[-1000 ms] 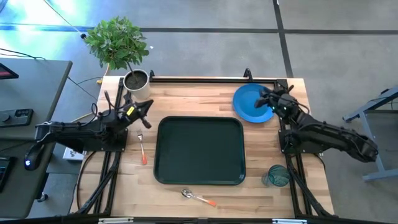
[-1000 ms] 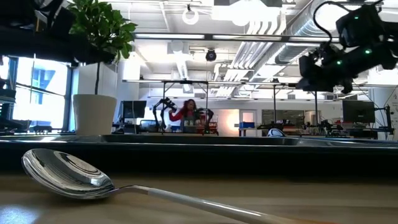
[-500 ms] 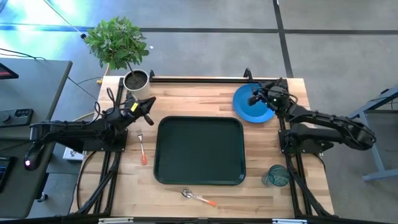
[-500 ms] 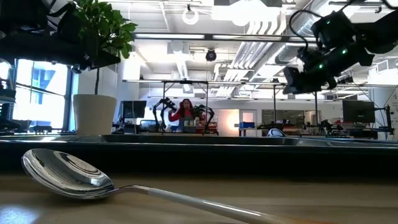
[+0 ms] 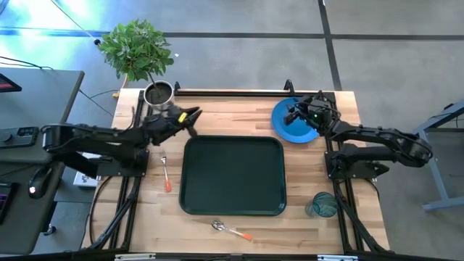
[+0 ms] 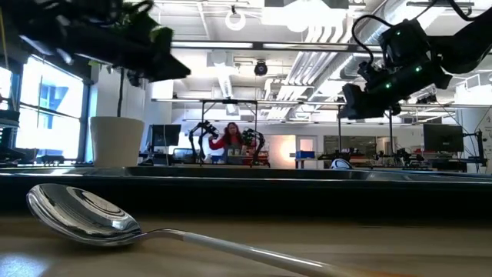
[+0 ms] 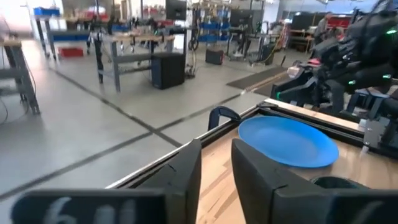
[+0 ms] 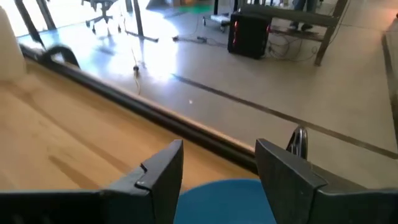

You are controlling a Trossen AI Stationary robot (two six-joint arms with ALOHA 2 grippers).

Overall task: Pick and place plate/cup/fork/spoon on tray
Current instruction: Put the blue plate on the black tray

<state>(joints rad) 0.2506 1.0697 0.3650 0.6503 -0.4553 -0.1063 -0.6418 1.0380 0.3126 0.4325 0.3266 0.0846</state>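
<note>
right end effector [image 5: 292,116]: i've got it over plate [image 5: 290,125], fingers apart
left end effector [image 5: 190,116]: fingers apart, by tray [image 5: 232,176] corner

1. A robotics lab or workshop in an open industrial hall: exposed ducts and pipes [image 6: 338,46] run under a white ceiling
2. A polished concrete floor [image 7: 81,124] carries workbenches [image 7: 130,46] and blue storage bins [image 7: 46,11]
3. Another robot arm rig [image 6: 204,132] stands in the background, with a person [image 6: 229,137] beside it
</note>
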